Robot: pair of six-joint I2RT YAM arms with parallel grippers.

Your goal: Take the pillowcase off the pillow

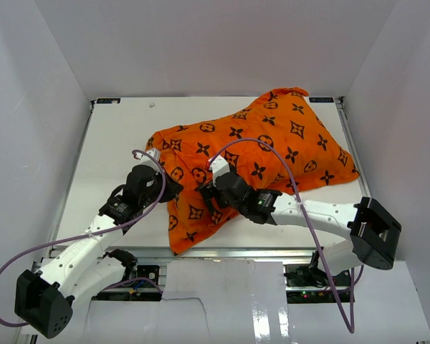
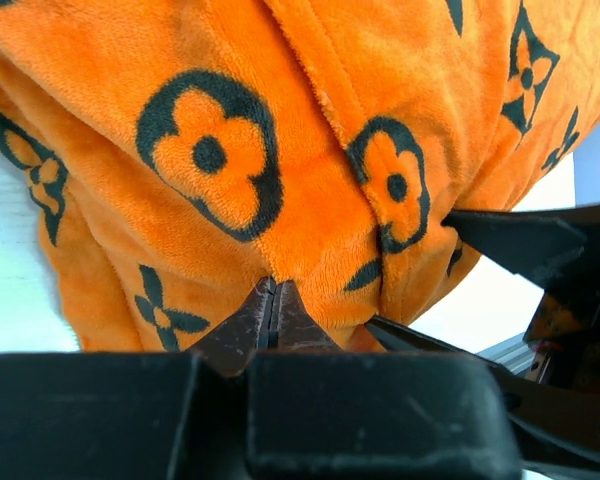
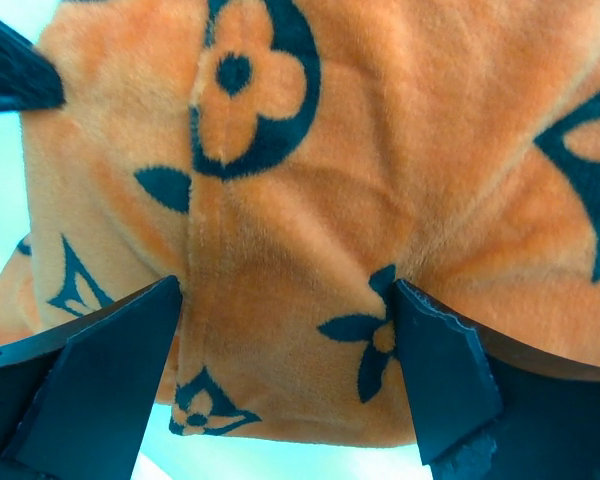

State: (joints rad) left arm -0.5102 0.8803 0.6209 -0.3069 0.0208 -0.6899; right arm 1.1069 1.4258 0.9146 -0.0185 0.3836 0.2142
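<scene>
The orange pillowcase point(image 1: 272, 150) with black flower and star motifs lies bulging across the white table point(image 1: 115, 150), and the pillow is hidden inside it. My left gripper point(image 1: 174, 189) presses into its near left corner. In the left wrist view this gripper point(image 2: 271, 285) is shut, its tips pinching the plush fabric point(image 2: 280, 150). My right gripper point(image 1: 205, 198) stands just to the right at the same near edge. In the right wrist view it point(image 3: 288, 290) is open wide, and a hanging flap of the pillowcase point(image 3: 310, 250) lies between its fingers point(image 3: 435, 370). Both right fingers show in the left wrist view.
White walls point(image 1: 36, 107) enclose the table on three sides. A metal rail point(image 1: 222, 252) runs along the near edge under the pillowcase's lowest corner. Purple cables point(image 1: 287, 154) loop over both arms, and the right arm's cable arches over the fabric.
</scene>
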